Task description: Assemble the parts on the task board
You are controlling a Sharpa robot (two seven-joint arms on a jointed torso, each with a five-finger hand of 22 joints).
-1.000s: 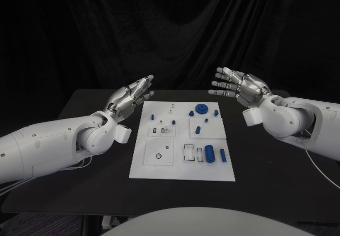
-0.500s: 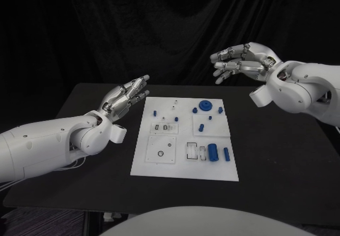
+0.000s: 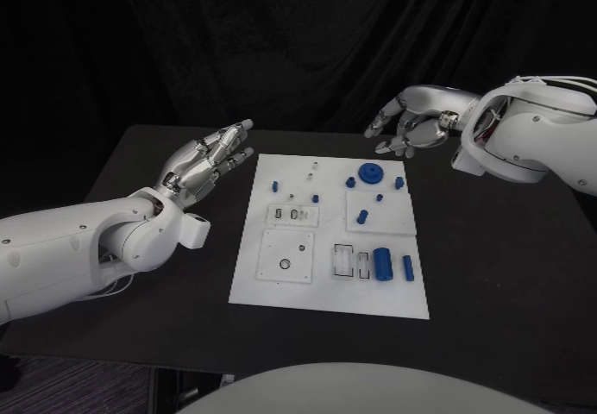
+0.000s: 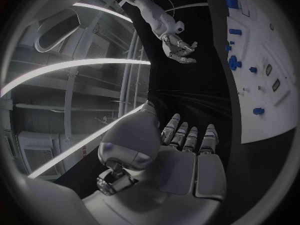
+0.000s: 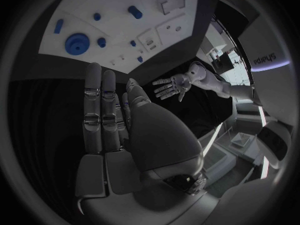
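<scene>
White task board point(image 3: 326, 297), blue parts point(image 3: 385, 263)

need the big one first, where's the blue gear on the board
In the head view the blue gear sits at the task board's far right corner, just below the raised right hand.

Dim scene against black drapes, light from above, task board point(image 3: 329, 233) the brightest surface, soft glare on white arm shells, faint shadows on the table point(image 3: 510, 259), wrist views fisheye-bent with dark rims, bright ceiling light strips, slight blur near the edges
</scene>
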